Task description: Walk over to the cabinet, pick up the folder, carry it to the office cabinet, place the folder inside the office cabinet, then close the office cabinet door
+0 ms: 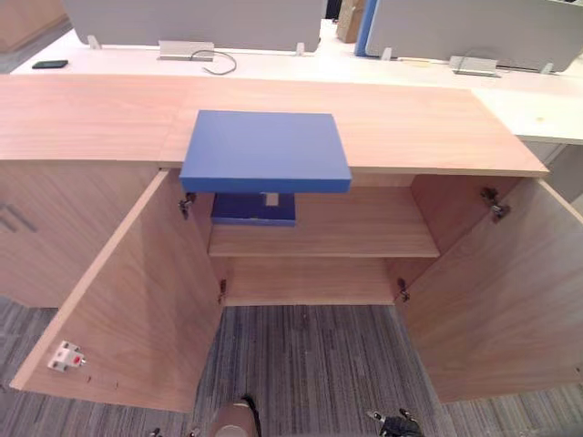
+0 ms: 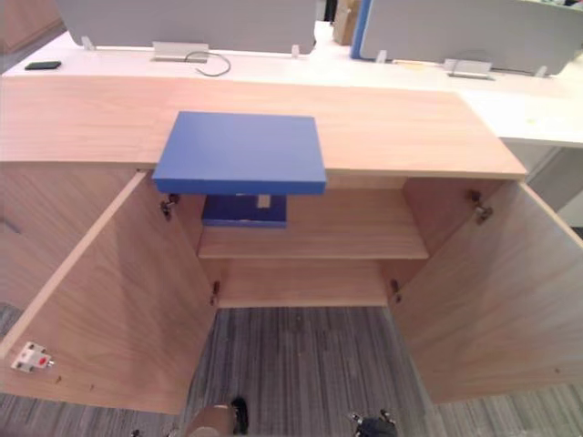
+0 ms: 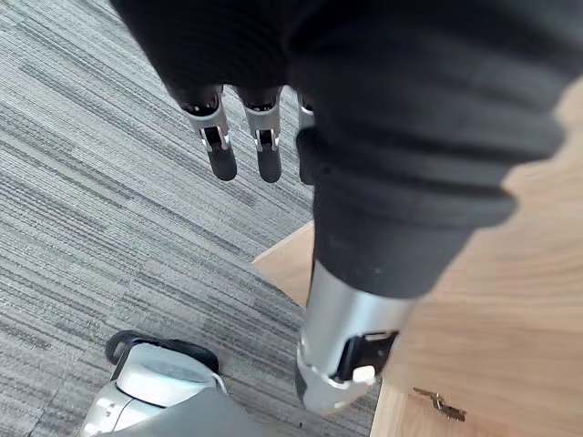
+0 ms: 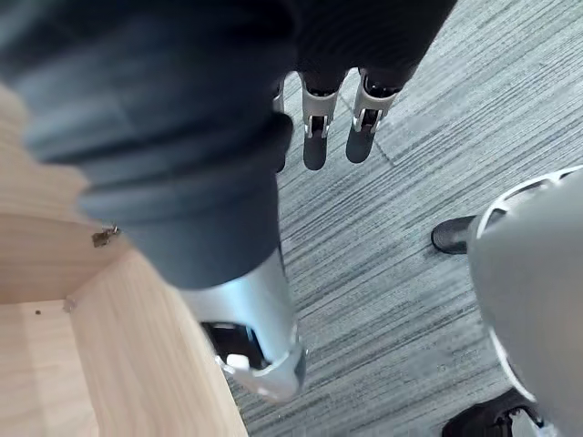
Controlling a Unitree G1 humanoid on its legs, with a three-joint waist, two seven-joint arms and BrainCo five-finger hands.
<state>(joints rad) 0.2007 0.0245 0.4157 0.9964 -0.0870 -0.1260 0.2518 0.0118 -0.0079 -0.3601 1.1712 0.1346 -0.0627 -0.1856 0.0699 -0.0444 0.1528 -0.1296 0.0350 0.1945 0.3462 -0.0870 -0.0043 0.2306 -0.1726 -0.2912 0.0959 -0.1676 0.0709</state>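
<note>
A flat blue folder [image 1: 264, 150] lies on the wooden top [image 1: 91, 118] of the office cabinet, its near edge jutting out over the open compartment. Both doors stand wide open, the left door [image 1: 127, 300] and the right door [image 1: 496, 291]. A second dark blue item [image 1: 253, 208] sits at the left of the upper shelf [image 1: 364, 238], under the folder. My left hand [image 3: 219, 146] hangs low over the carpet beside the left door, fingers straight and holding nothing. My right hand [image 4: 316, 137] hangs the same way by the right door, also open.
Behind the cabinet runs a white desk [image 1: 383, 68] with grey partition panels, a black phone [image 1: 49, 64] and a loose cable [image 1: 219, 64]. A closed cabinet front [image 1: 27, 228] adjoins on the left. Grey striped carpet [image 1: 310, 364] lies between the two open doors.
</note>
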